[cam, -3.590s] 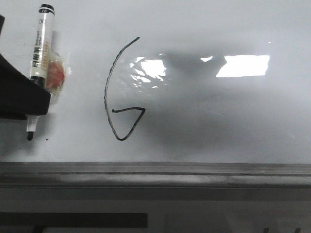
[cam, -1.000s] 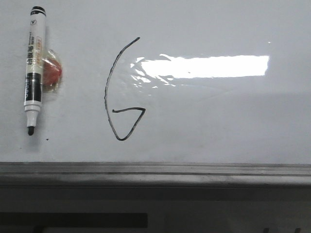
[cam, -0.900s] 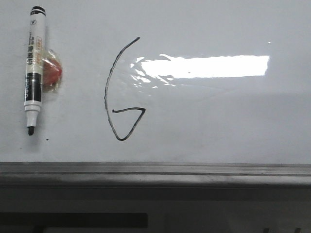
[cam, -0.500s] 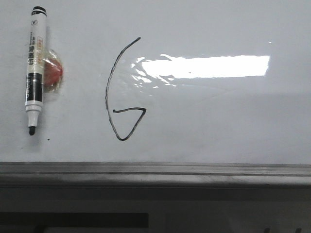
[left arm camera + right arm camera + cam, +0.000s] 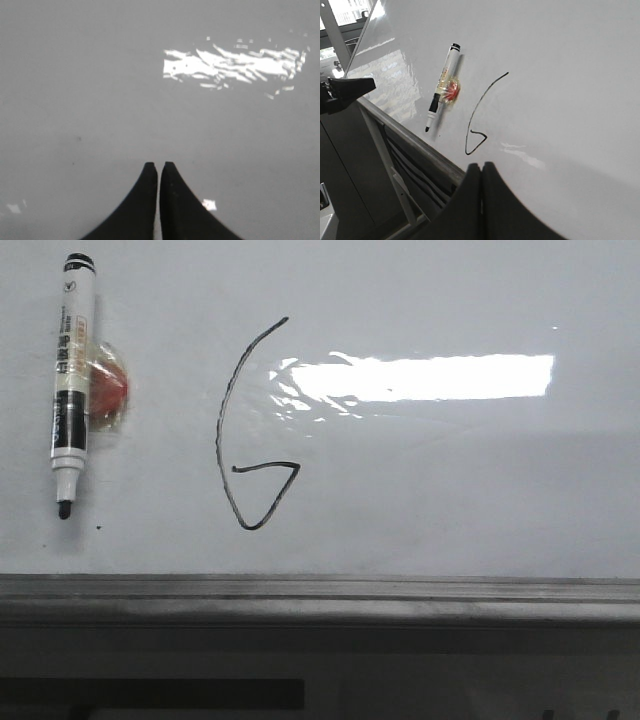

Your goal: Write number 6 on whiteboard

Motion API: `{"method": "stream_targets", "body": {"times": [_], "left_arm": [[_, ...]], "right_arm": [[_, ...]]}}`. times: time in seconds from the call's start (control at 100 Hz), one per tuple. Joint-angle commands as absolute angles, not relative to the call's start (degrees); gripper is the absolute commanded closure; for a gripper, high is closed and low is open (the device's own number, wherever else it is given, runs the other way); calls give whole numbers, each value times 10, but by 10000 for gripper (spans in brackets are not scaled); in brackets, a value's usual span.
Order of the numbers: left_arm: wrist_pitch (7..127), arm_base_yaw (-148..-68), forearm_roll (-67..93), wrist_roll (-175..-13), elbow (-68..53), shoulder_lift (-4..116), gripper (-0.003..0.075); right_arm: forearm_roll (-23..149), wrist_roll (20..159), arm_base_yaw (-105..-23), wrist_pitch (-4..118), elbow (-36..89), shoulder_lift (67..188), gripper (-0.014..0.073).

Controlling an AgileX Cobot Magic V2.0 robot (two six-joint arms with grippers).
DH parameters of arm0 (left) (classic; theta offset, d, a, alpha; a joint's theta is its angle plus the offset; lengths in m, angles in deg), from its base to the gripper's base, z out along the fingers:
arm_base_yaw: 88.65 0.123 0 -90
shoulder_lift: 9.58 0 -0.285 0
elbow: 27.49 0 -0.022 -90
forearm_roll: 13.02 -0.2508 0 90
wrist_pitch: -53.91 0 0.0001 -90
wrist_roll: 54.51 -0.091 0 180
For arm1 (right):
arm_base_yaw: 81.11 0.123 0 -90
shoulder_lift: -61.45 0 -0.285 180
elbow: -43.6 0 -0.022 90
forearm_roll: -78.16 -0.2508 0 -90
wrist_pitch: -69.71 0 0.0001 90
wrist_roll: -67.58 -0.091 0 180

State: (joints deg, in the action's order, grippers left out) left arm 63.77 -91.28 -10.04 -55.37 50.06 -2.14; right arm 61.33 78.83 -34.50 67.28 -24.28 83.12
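Note:
The number 6 (image 5: 245, 440), a thin black stroke with a pointed loop, stands on the whiteboard (image 5: 450, 490) left of middle; it also shows in the right wrist view (image 5: 480, 117). A black-and-white marker (image 5: 70, 380) lies on the board at far left, uncapped tip toward the front rail, against a red and clear lump (image 5: 108, 390). Neither gripper shows in the front view. My left gripper (image 5: 159, 166) is shut and empty over bare board. My right gripper (image 5: 481, 166) is shut and empty, back from the board's near edge.
The grey metal edge rail (image 5: 320, 592) runs along the board's front. A bright rectangular light reflection (image 5: 430, 377) lies right of the 6. A tiny black dot (image 5: 98, 528) sits near the marker tip. The left arm's black fingers (image 5: 347, 89) show beyond the board's left end.
3.6 s ago a black gripper was at the marker on the far left; it has since left the front view and the marker rests alone. Over the last second nothing moved.

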Motion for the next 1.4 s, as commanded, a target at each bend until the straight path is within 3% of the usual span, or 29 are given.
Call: {"method": "stream_targets", "body": {"times": [0.0, 0.12, 1.23, 1.39], "left_arm": [[643, -910, -117, -537, 526, -39, 739], [701, -901, -118, -536, 526, -39, 739], [699, -900, -118, -536, 526, -39, 739], [699, -900, -118, -536, 526, -39, 739]], "right_arm": [[618, 791, -348, 719, -228, 835, 665], [618, 791, -348, 719, -228, 835, 665], [618, 791, -349, 732, -228, 837, 665], [754, 723, -388, 749, -228, 838, 665]]}}
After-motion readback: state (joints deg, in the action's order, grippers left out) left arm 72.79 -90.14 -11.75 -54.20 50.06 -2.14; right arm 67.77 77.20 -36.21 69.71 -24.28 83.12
